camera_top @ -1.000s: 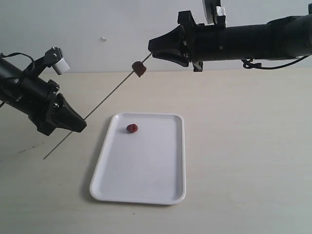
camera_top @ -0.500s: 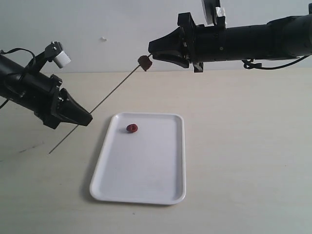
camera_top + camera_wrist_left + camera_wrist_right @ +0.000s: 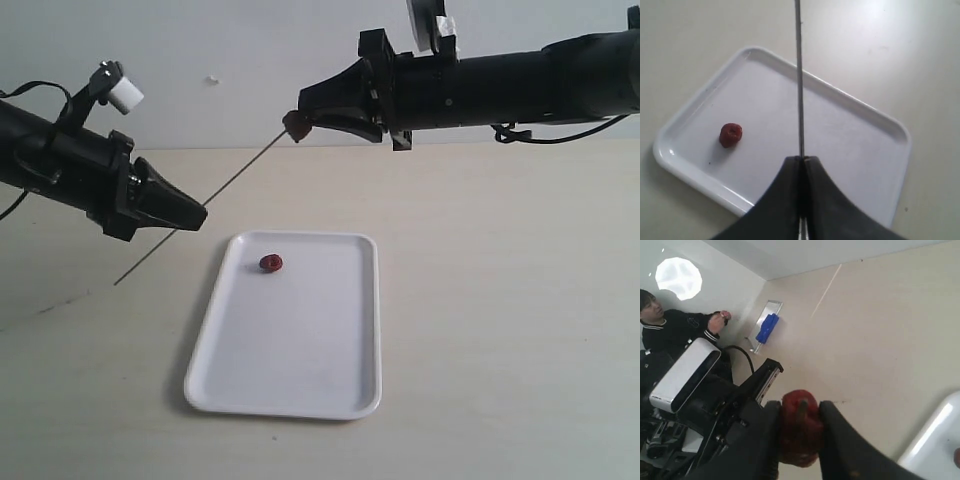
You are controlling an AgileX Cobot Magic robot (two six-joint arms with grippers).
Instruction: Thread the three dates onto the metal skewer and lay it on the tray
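Observation:
My left gripper [image 3: 198, 216] [image 3: 802, 159] is shut on the thin metal skewer [image 3: 238, 175] [image 3: 799, 80], which slants up from left to right above the table. At the skewer's upper tip sits one dark red date [image 3: 294, 127] [image 3: 800, 427], and my right gripper [image 3: 305, 117] [image 3: 799, 412] is shut on another just above it, high above the table behind the tray. A third date [image 3: 271, 263] [image 3: 730, 135] lies in the far left corner of the white tray [image 3: 350, 400] [image 3: 875, 150].
The tray lies flat on the beige table [image 3: 500, 300], in front of a pale wall. In the right wrist view a person [image 3: 675, 332] and a blue object [image 3: 766, 328] show beyond the table's left side.
The left gripper has moved right and up with the skewer. The date at the skewer's tip has risen with the skewer up against the right gripper's fingers, which have shifted slightly left.

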